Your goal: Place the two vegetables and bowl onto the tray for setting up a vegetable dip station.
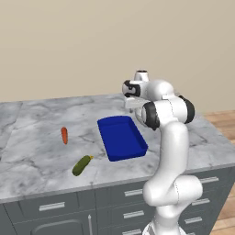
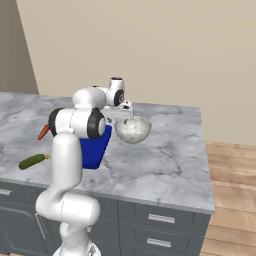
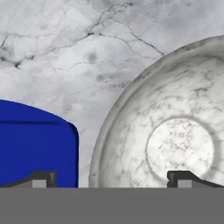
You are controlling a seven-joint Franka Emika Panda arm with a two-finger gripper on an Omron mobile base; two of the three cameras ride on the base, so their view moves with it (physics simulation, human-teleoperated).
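The white-grey speckled bowl [image 2: 133, 129] stands on the marble counter just right of the empty blue tray [image 2: 95, 147]. My gripper [image 2: 123, 119] hangs open over the bowl's rim on the tray side. In the hand view the gripper [image 3: 113, 178] has one fingertip over the tray [image 3: 35, 144] and the other over the inside of the bowl [image 3: 175, 140], with nothing held. The orange carrot [image 1: 64, 135] lies left of the tray [image 1: 121, 137]. Nearer the front edge lies the green cucumber [image 1: 82, 165]. In the left base view the gripper [image 1: 132, 105] sits by the tray's far right corner.
The grey marble counter [image 1: 36, 151] tops a row of grey drawers [image 2: 160, 218]. A beige wall runs behind it, and wooden floor [image 2: 232, 200] shows to the right. The arm's white links [image 1: 170, 137] stand at the counter's front edge beside the tray.
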